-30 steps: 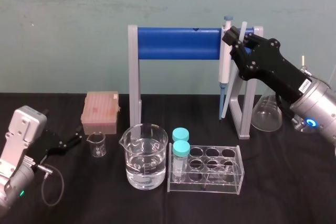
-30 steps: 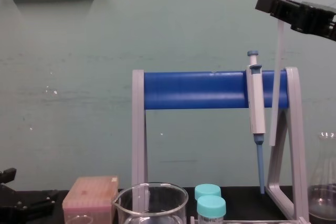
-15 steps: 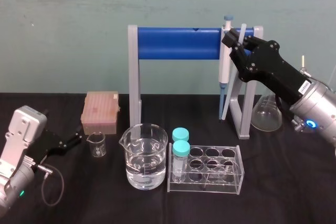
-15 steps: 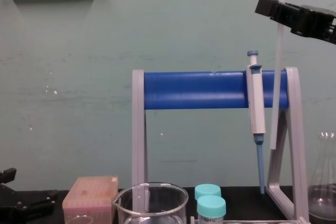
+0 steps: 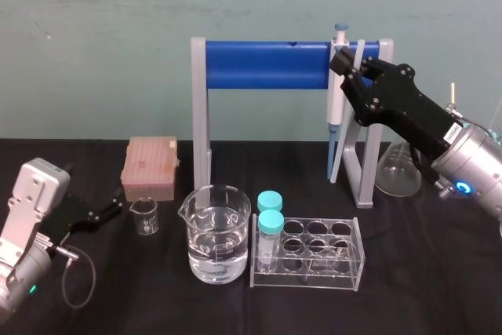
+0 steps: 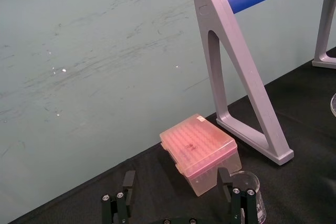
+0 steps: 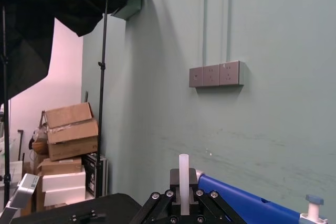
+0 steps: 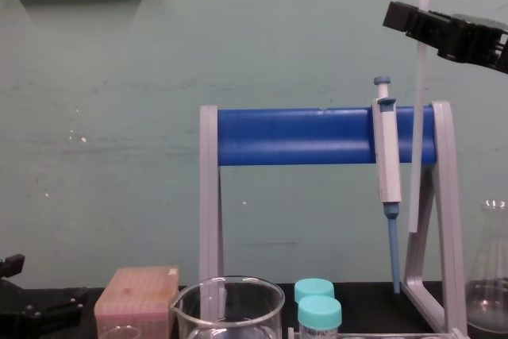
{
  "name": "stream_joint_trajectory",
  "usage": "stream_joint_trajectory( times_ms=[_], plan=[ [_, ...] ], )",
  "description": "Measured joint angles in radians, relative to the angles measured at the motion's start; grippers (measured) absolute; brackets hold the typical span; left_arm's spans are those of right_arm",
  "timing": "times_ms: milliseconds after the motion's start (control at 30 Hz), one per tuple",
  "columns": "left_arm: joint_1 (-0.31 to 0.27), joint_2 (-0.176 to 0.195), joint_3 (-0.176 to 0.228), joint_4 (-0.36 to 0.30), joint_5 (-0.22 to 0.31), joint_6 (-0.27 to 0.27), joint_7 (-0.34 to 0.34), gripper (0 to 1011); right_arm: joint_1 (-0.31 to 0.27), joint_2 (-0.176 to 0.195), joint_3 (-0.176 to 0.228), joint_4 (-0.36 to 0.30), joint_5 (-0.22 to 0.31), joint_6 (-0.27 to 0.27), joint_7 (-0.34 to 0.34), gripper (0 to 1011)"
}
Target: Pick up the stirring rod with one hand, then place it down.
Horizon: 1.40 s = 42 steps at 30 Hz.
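The stirring rod (image 5: 342, 151) is a thin whitish stick held nearly upright at the right end of the blue-barred rack (image 5: 267, 66), just right of the hanging pipette (image 5: 336, 92). My right gripper (image 5: 351, 63) is shut on the rod's upper part. In the chest view the rod (image 8: 417, 140) hangs from the right gripper (image 8: 422, 21), its lower end well above the table. The rod's top end (image 7: 183, 171) sticks up between the right gripper's fingers. My left gripper (image 5: 110, 210) rests low at the table's left, open, with nothing between its fingers (image 6: 128, 181).
A large beaker of water (image 5: 216, 233) and a clear tube rack (image 5: 314, 253) with two teal-capped tubes stand in front. A pink tip box (image 5: 150, 166) and a small beaker (image 5: 144, 216) sit left. A flask (image 5: 398, 166) stands behind the right arm.
The right gripper and the rod have sunk a little lower beside the pipette. The left arm has not moved.
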Motion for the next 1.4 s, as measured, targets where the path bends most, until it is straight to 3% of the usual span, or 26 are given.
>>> stream_joint_trajectory(
  times_ms=[1400],
  plan=[
    [0.0,0.0,0.0,0.0,0.0,0.0,0.0,1000,-0.02,0.013,-0.005,-0.014,0.002,0.011,-0.002,69]
  ],
)
